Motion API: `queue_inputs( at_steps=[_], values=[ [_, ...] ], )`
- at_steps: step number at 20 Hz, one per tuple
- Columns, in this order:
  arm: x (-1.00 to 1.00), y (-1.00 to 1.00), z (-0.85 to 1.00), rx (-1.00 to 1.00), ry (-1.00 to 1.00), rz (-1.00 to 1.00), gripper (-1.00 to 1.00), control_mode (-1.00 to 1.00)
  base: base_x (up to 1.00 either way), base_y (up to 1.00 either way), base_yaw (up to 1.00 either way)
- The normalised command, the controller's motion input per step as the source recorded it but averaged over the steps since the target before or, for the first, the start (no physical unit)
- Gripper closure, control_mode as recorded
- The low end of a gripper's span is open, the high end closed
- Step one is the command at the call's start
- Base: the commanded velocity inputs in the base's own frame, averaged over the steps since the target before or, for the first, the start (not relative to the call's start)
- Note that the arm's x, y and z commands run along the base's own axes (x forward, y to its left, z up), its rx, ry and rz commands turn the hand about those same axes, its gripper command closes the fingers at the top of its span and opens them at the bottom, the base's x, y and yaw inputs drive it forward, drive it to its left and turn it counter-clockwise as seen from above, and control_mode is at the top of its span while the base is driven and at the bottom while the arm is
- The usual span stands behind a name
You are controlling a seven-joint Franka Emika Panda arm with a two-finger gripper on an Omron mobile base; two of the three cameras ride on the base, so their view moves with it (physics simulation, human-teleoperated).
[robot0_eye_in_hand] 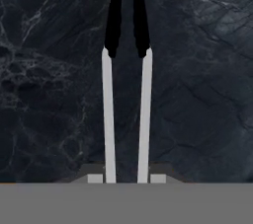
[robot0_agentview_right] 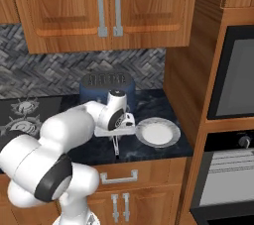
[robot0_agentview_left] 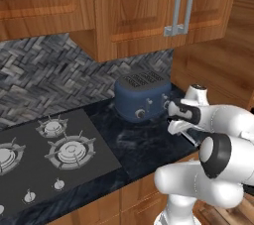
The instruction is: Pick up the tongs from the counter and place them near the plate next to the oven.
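Tongs (robot0_eye_in_hand: 126, 94) pinched in hand (robot0_agentview_right: 116, 140) — above counter (robot0_agentview_right: 149, 154) front edge, beside plate (robot0_agentview_right: 158, 133).

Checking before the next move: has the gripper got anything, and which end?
Yes, the gripper holds the tongs around their middle, black tips pointing away over the counter.

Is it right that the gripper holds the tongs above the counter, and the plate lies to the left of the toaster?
Not quite: in the right base view the plate lies right of the toaster, towards the oven. The gripper does hold the tongs above the counter.
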Motion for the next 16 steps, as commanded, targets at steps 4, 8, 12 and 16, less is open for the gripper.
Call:
queue_inputs(
  at_steps=[4,8,12,16],
  values=[
    [0.45,0.00,0.00,0.00,0.00,0.00,1.00,-1.00,0.00,0.00,0.00],
    [0.44,0.00,0.00,0.00,0.00,0.00,1.00,-1.00,0.00,0.00,0.00],
    [0.15,0.00,-0.11,0.00,0.00,0.00,1.00,-1.00,0.00,0.00,0.00],
    [0.01,0.00,-0.39,0.00,0.00,0.00,1.00,-1.00,0.00,0.00,0.00]
  ],
)
